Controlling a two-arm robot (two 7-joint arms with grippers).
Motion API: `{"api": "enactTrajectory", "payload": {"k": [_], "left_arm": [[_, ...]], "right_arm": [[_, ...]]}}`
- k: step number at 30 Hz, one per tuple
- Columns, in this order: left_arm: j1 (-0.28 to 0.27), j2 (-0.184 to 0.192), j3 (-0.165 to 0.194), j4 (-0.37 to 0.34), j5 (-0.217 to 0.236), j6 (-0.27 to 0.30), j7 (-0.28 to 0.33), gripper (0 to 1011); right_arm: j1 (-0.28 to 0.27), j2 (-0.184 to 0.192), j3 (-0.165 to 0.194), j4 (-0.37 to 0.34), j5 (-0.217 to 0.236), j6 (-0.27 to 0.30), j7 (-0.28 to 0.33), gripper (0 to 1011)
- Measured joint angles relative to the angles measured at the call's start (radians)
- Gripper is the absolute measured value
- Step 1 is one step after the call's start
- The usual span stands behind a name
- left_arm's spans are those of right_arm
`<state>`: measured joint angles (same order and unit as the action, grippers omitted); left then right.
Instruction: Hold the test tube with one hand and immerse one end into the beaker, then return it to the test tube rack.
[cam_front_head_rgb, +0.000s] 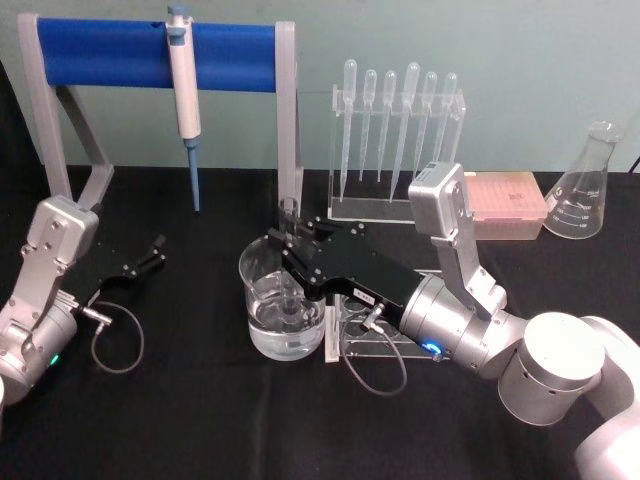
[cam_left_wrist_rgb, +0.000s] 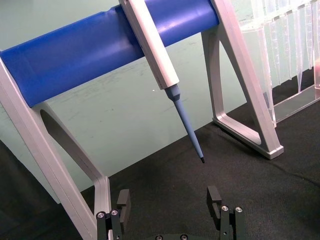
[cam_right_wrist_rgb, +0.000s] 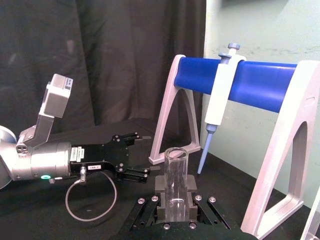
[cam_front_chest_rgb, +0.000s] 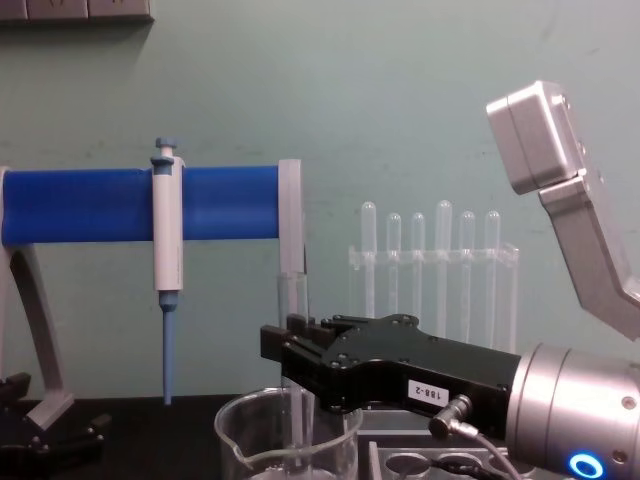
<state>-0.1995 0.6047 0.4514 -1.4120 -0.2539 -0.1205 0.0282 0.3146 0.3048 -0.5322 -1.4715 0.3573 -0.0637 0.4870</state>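
The test tube stands upright, its round lower end down inside the beaker, which holds some water. My right gripper is shut on the test tube's upper part, just above the beaker's rim. The right wrist view has the tube clamped between the black fingers, open rim up. From the chest, the tube rises behind the gripper over the beaker. My left gripper rests open at the table's left, holding nothing; its fingers stand wide apart.
A white-and-blue pipettor hangs on the blue-barred stand behind the beaker. Several pipettes in a clear holder, a pink box and a conical flask stand at the back right. A rack with round holes lies under my right wrist.
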Motion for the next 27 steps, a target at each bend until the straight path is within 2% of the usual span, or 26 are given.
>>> {"api": "enactTrajectory", "payload": {"k": [27], "left_arm": [[0.000, 0.000, 0.000, 0.000, 0.000, 0.000, 0.000, 1000]], "right_arm": [[0.000, 0.000, 0.000, 0.000, 0.000, 0.000, -0.001, 224]]}}
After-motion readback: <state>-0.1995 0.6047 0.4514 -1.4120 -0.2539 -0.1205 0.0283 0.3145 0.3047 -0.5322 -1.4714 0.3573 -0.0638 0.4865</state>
